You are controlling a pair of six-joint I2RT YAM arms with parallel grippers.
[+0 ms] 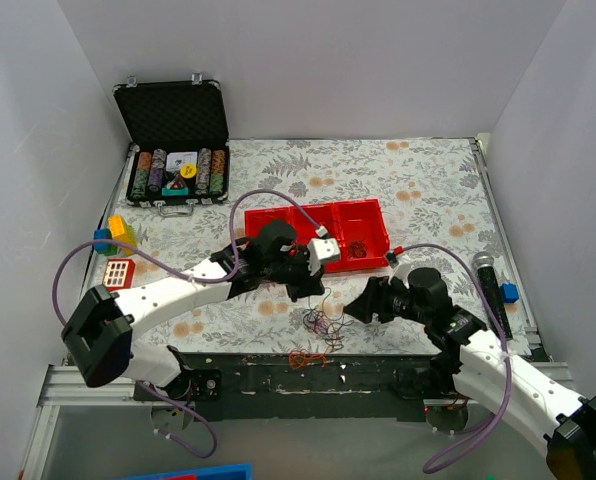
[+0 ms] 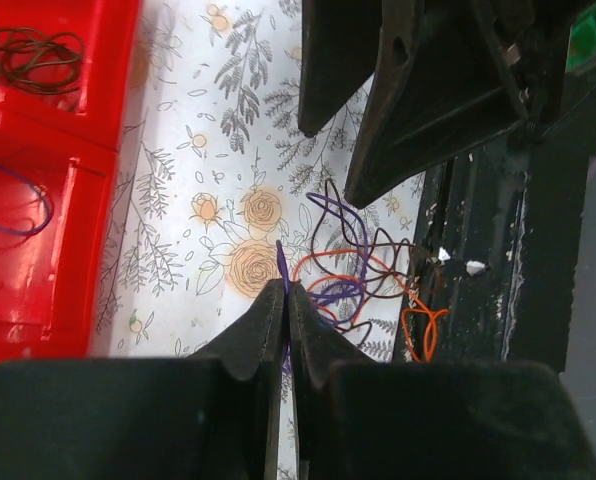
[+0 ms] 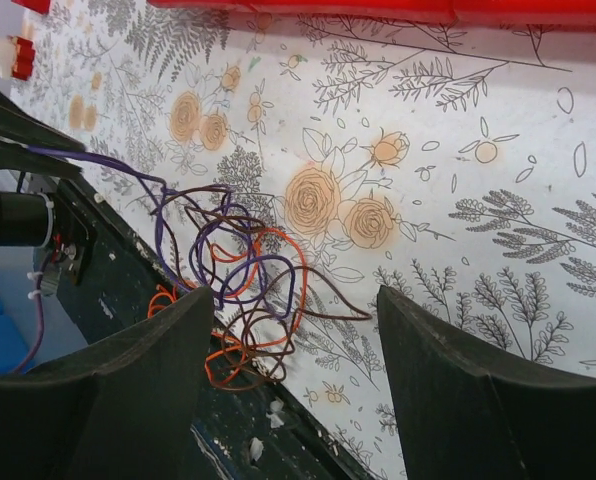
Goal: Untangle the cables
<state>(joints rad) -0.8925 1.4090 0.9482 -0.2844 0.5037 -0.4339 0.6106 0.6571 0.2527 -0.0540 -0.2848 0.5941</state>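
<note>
The cables [image 1: 323, 322] are a small tangle of thin purple, orange and dark brown wires near the table's front edge. An orange loop [image 1: 306, 358] hangs over the black edge rail. My left gripper [image 1: 316, 285] hovers just above the tangle. In the left wrist view it [image 2: 284, 292] is shut on a purple wire that runs down into the bunch [image 2: 350, 272]. My right gripper [image 1: 361, 305] is to the right of the tangle. In the right wrist view it [image 3: 293, 300] is open and empty, with the bunch [image 3: 248, 265] ahead of its left finger.
A red tray [image 1: 373, 215] lies behind the grippers; it holds a dark wire coil [image 2: 33, 60] and a purple wire [image 2: 23, 205]. A poker-chip case [image 1: 178, 170] stands back left, toy blocks [image 1: 118, 235] at the left, a blue block [image 1: 509, 292] at the right.
</note>
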